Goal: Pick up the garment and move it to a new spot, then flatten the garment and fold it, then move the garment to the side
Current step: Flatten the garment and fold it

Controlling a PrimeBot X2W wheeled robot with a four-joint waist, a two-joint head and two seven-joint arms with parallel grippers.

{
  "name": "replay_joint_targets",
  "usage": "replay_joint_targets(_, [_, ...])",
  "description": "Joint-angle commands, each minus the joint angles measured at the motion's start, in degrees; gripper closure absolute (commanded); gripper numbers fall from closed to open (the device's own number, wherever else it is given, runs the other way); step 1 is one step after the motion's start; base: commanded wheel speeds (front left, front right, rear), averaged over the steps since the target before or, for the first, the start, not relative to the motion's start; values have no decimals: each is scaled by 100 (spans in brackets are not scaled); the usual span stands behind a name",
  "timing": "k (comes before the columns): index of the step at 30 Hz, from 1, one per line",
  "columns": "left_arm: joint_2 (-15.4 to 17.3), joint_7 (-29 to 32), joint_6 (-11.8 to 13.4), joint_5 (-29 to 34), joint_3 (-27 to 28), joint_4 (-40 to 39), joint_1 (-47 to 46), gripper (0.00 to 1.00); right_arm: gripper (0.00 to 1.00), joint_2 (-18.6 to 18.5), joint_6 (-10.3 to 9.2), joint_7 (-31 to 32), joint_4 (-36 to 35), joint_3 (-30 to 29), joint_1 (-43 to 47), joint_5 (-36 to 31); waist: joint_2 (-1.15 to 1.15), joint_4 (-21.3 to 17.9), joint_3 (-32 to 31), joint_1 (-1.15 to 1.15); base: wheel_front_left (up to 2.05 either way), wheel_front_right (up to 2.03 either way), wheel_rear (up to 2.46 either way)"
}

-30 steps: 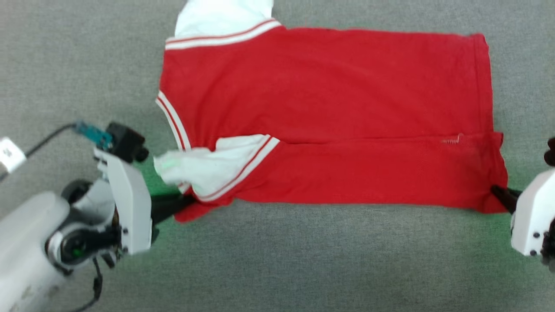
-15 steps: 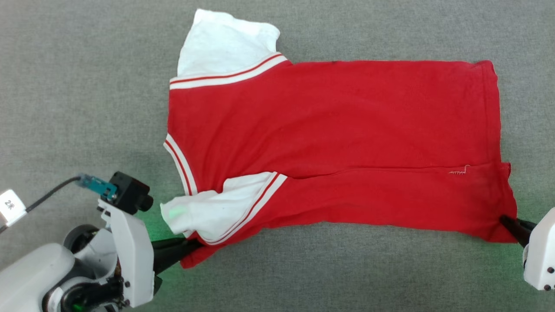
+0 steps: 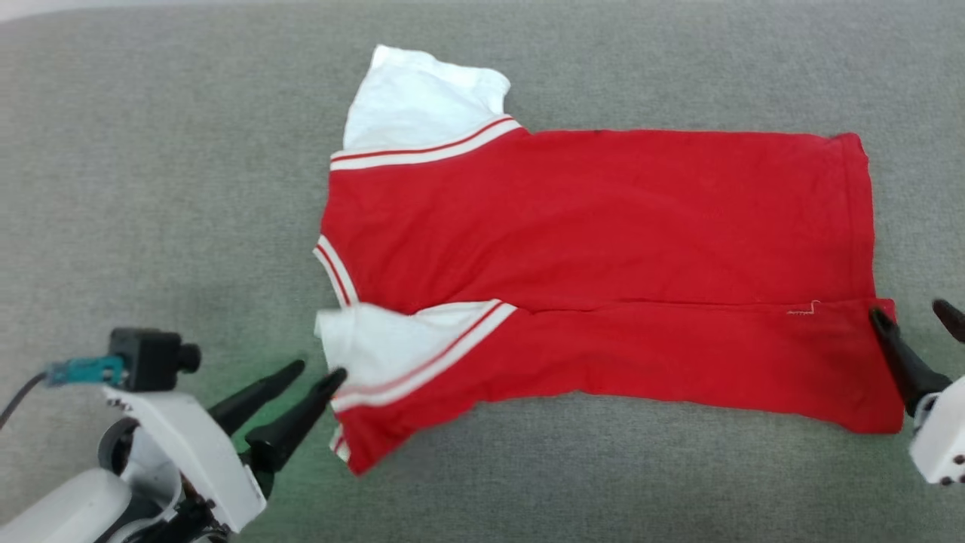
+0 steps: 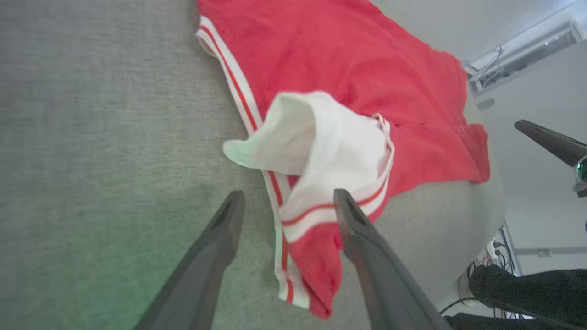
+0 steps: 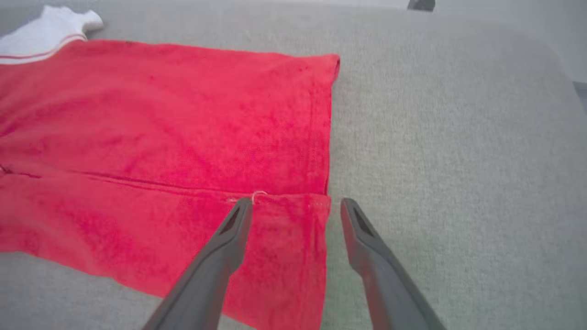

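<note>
1. Handling: the garment (image 3: 603, 256) looks light, soft and limp, a thin knit with no stiffness of its own. Lifted by one point it would likely sag and bunch, so I judge it wants two holds well apart, with the cloth kept taut between them.
2. Grip: the doubled corners at 8 o'clock and 4 o'clock of the shirt look the best places to pinch, since two layers give the fingers more to bite. The matt grey surface (image 3: 151, 188) may drag on the cloth if it is slid rather than lifted.
3. Looks: the red body is plain on the side turned up and laid long from 9 to 3 o'clock. The white far sleeve (image 3: 422, 105) juts out at 11 o'clock and the white near sleeve (image 3: 369, 339) lies folded onto the body at 8 o'clock, both edged in red-and-white stripes. A strip along the 6 o'clock side lies doubled over the body.
4. Place: it lies flat on the grey surface, mid-view from the head and a little toward 3 o'clock.
5. Fingers of the left gripper (image 3: 318, 368), at 8 o'clock, stand apart and hold nothing, with one tip at the near sleeve's trim.
6. Fingers of the right gripper (image 3: 906, 308), between 3 and 4 o'clock, stand apart and empty, straddling the hem edge of the doubled strip.
</note>
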Motion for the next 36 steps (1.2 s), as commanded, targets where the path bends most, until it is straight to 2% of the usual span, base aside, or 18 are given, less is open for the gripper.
replay_joint_targets(1, [-41, -277, 59, 23, 93, 57, 155, 0, 0, 79, -4, -371, 53, 89, -75, -111, 0, 98, -88, 0, 0, 0, 0])
replay_joint_targets(8, [-259, -1444, 338, 380, 454, 349, 359, 0, 0, 458, -5, -2254, 644, 571, -352, -486, 0, 145, -126, 0, 0, 0, 0])
replay_joint_targets(15, [-180, -1596, 177, 931, 756, 682, -458, 0, 0, 792, -5, -3933, 1247, 1077, -733, -1108, 0, -111, 91, 0, 0, 0, 0])
replay_joint_targets(23, [-236, -838, -164, 1513, 802, 1571, -2342, 0, 0, 1273, -5, -5039, 1653, 1312, -948, -1455, 0, -829, 450, 0, 0, 0, 0])
replay_joint_targets(30, [-347, 155, -617, 2115, 411, 3023, -4001, 0, 0, 1391, -5, -5301, 1621, 1427, -781, -1383, 0, -1475, 758, 0, 0, 0, 0])
replay_joint_targets(36, [-494, 1012, -702, 2208, -20, 3951, -5091, 0, 0, 1409, -5, -5399, 1542, 1654, -754, -1215, 0, -1832, 963, 0, 0, 0, 0])
